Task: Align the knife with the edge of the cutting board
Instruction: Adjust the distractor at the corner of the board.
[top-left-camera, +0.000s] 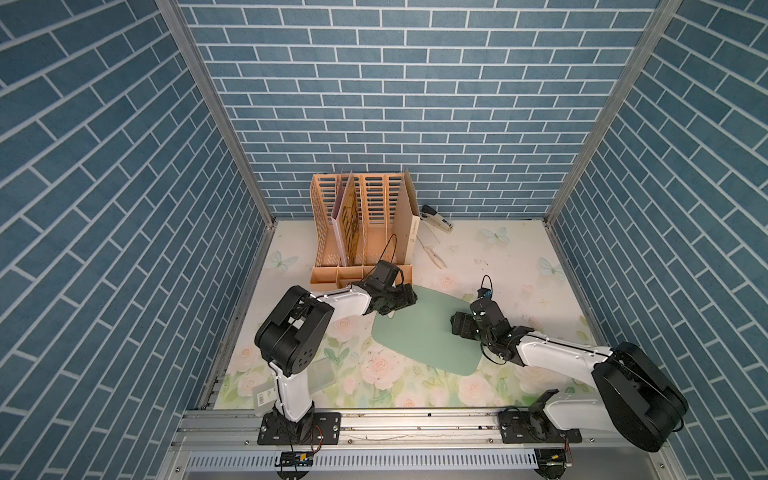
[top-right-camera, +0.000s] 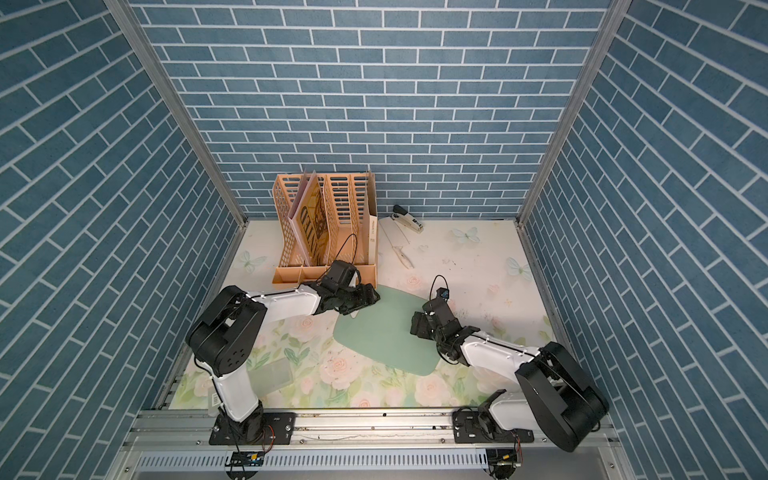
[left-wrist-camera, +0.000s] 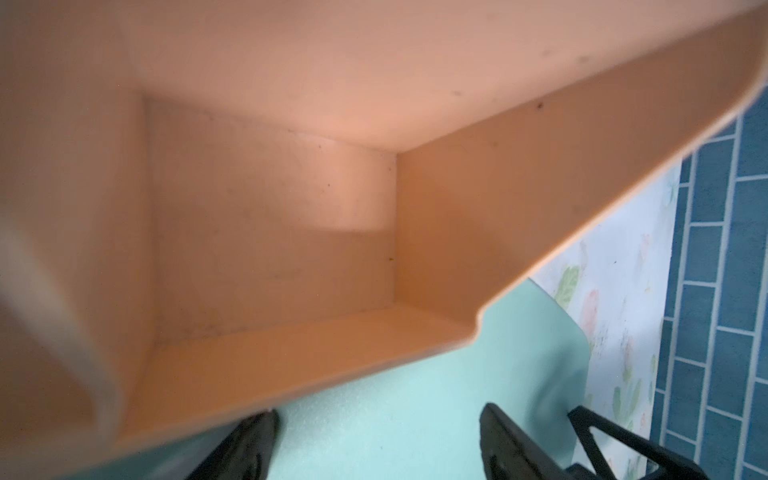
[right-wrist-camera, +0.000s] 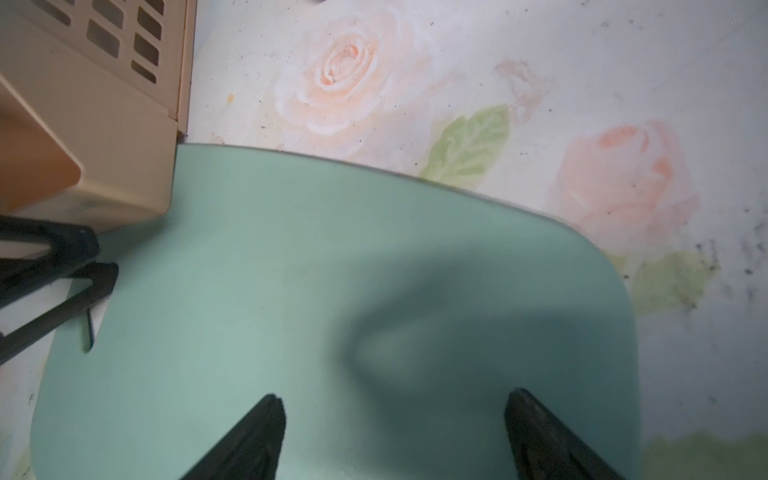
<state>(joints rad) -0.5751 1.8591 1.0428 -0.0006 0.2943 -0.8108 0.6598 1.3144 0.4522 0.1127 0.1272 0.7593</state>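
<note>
1. Knife (top-left-camera: 433, 253) (top-right-camera: 400, 251) lies flat on the counter (top-left-camera: 519, 257), beyond the far edge of the cutting board (top-left-camera: 424, 332) (top-right-camera: 386, 332) (right-wrist-camera: 291, 270). It sits between the peach file organiser (top-left-camera: 361, 232) and the stapler (top-left-camera: 436, 218), and its white blade is faint against the pale surface.
2. Its long axis runs roughly front to back with a slant. The blade is at the far end beside the stapler. The cream handle points toward the robot and slightly to its right, near the board but apart from it.
3. The board's long axis runs left to right, with the right end nearer the robot. Its far-left corner reaches the organiser's front corner.
4. The left pincer (top-left-camera: 409, 298) (left-wrist-camera: 379, 409) hangs over that corner with its fingers apart and only bare board between them.
5. The right pincer (top-left-camera: 455, 324) (right-wrist-camera: 395, 392) hangs over the board's right part, spread wide and gripping nothing.
</note>
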